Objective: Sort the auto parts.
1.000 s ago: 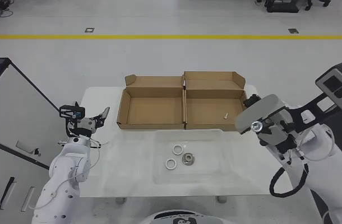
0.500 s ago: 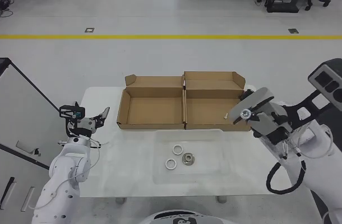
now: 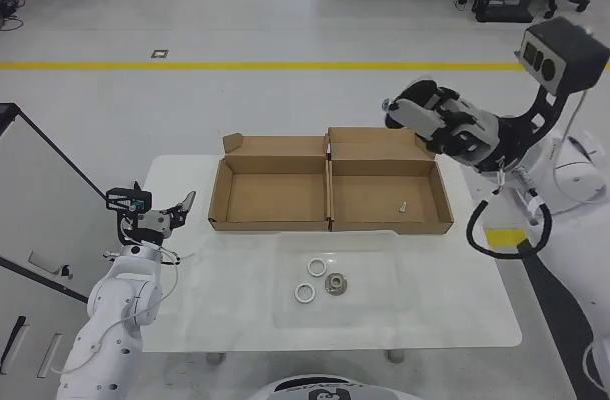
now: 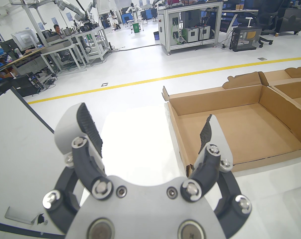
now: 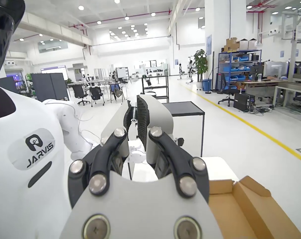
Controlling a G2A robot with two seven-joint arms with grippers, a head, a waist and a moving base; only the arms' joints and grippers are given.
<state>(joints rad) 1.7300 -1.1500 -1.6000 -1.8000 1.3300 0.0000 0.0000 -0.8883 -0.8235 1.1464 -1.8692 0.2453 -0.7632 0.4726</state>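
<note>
Two open cardboard boxes sit side by side at the back of the table, the left box (image 3: pixel 270 197) bare inside and the right box (image 3: pixel 385 197) with a small screw (image 3: pixel 403 208) lying in it. On a clear mat (image 3: pixel 375 300) lie two white rings (image 3: pixel 316 267) (image 3: pixel 304 294) and a metal nut (image 3: pixel 336 284). My right gripper (image 3: pixel 391 104) (image 5: pixel 135 101) hangs high over the right box's back flap, shut on a small threaded screw (image 5: pixel 133 115). My left gripper (image 3: pixel 177 208) (image 4: pixel 148 115) stands open with nothing in it, off the left box's (image 4: pixel 240 130) left side.
A white cabinet (image 3: pixel 30 200) stands left of the table. The table's right end (image 3: pixel 465 290) and front edge are bare white surface. The box flaps (image 3: pixel 380 140) stand up along the back.
My right arm has swung back from the table's right side to above the right box's rear flap, and stays shut. The left arm has not moved.
</note>
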